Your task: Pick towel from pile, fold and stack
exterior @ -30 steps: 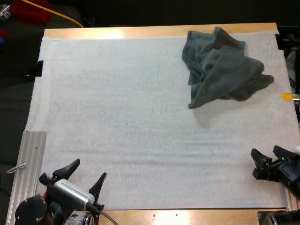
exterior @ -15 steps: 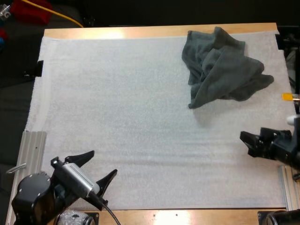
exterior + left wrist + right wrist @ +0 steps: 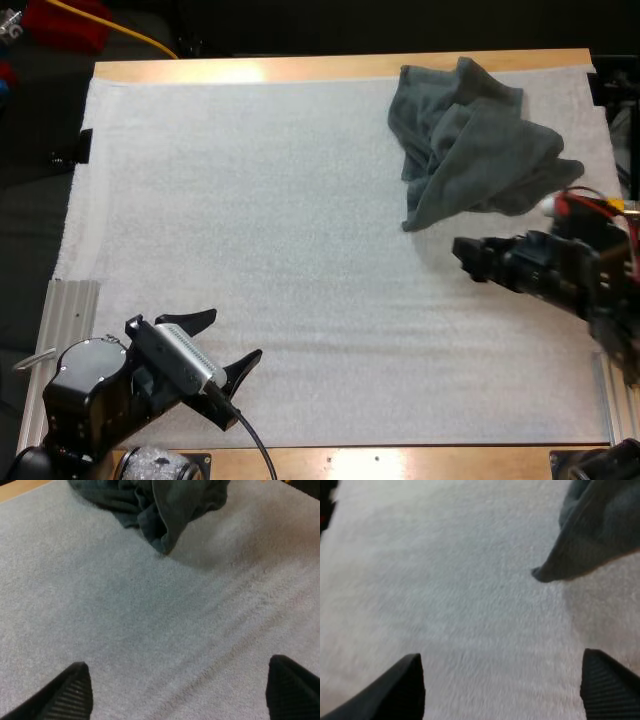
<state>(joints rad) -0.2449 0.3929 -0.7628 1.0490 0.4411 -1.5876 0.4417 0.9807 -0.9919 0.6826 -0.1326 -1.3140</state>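
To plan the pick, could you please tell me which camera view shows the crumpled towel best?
The high view: the whole crumpled towel lies unobstructed on the mat, far right. The left wrist view catches its nearer folds from afar; the right wrist view, its near corner close up.

Bare white mat [image 3: 280, 230] everywhere; only the crumpled towel [image 3: 470, 150] blocks its far-right corner.

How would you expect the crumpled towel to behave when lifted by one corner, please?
Probably floppy: the towel lies in soft, uneven folds, so it should drape and unfurl. Pushed, it likely bunches on the textured mat.
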